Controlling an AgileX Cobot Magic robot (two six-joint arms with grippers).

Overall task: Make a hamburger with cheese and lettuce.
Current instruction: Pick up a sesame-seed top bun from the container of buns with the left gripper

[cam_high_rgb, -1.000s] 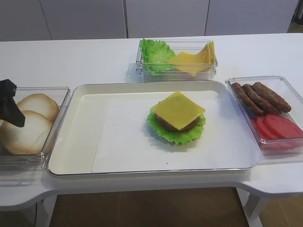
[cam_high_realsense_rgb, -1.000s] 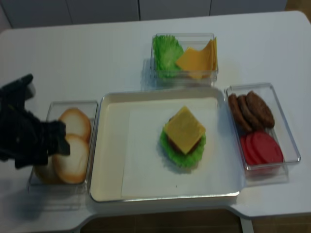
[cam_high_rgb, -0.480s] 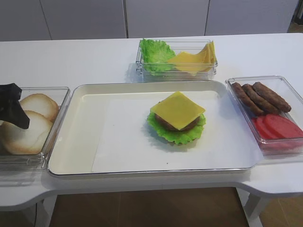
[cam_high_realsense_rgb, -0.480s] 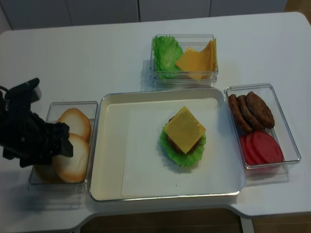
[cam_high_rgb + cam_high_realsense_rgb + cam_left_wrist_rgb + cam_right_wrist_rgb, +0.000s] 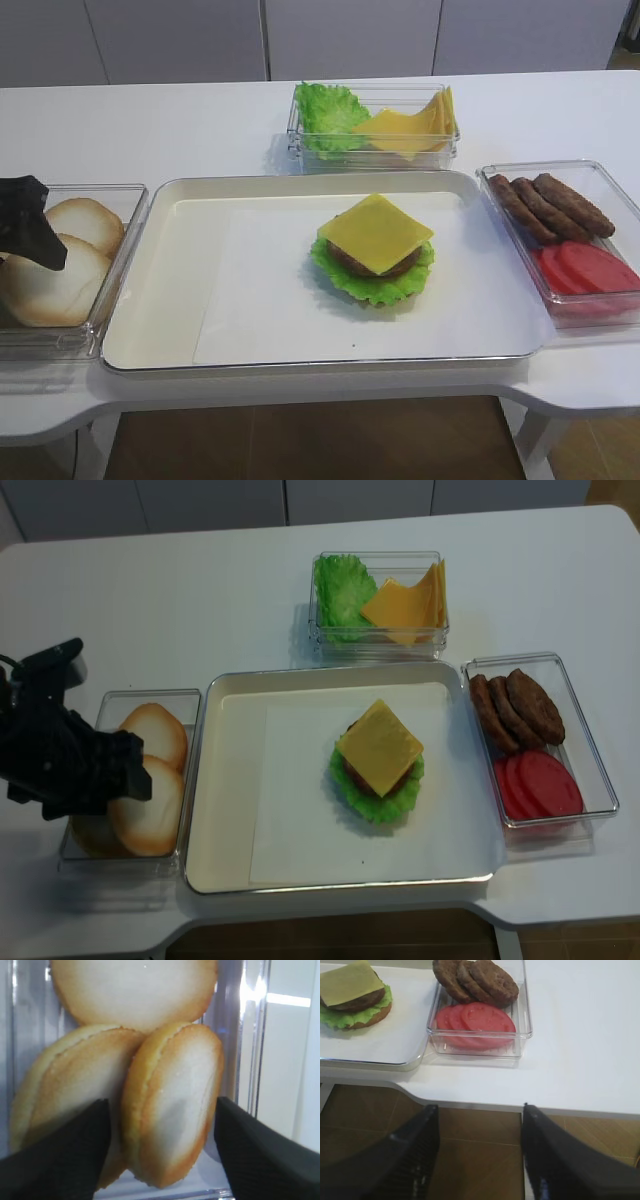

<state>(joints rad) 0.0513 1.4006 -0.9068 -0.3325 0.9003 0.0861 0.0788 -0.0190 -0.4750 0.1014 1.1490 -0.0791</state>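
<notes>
Left gripper [image 5: 160, 1155] jaws spread, straddling a standing bun half [image 5: 172, 1102]; right gripper [image 5: 479, 1150] jaws apart, holding nothing; cheese [image 5: 376, 232] tops stack

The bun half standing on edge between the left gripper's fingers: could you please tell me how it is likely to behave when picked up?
The bun half looks thick and spongy, so it probably squashes slightly under the left gripper. It leans against a neighbouring bun half, which may topple once it lifts. Its rounded edge could let it roll if released.
</notes>
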